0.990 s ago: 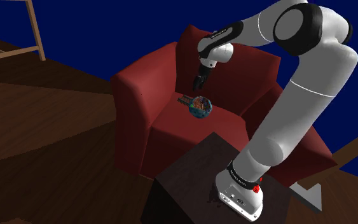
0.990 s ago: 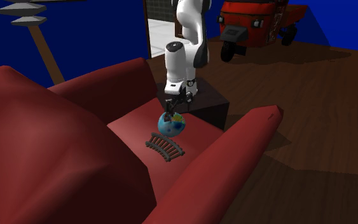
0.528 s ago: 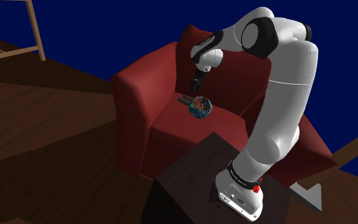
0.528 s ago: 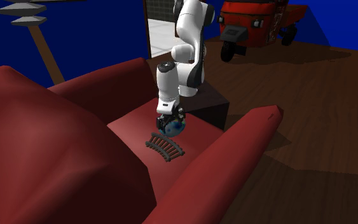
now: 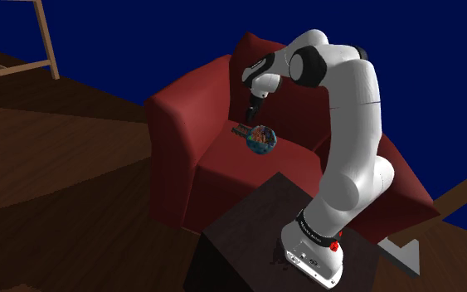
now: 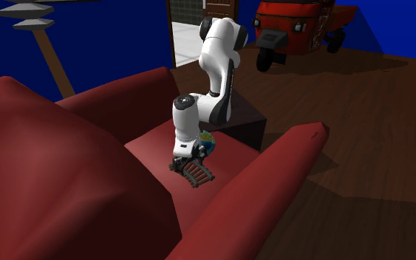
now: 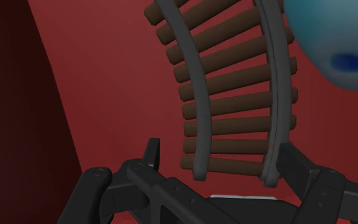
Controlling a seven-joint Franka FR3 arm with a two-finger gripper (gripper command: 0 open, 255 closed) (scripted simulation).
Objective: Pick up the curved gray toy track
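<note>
Wrist view: hand [image 7: 222, 156] open, straddling gray track [image 7: 234, 89] end, not clasping; earlier above globe [image 7: 336, 44], now lowered.

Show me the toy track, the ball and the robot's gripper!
toy track [image 7: 238, 123]: wrist view, a brown tie between the rails.
ball [image 5: 261, 138]: shoulder view, its middle.
gripper [image 7: 219, 154]: wrist view, midway between its fingertips.

In the wrist view I see the track [image 7: 234, 95] and the blue ball [image 7: 336, 44] both cropped by the frame edge. In the second exterior view the gripper [image 6: 185, 164] covers one end of the track, and the arm [image 6: 186, 118] hides most of the blue ball.
</note>
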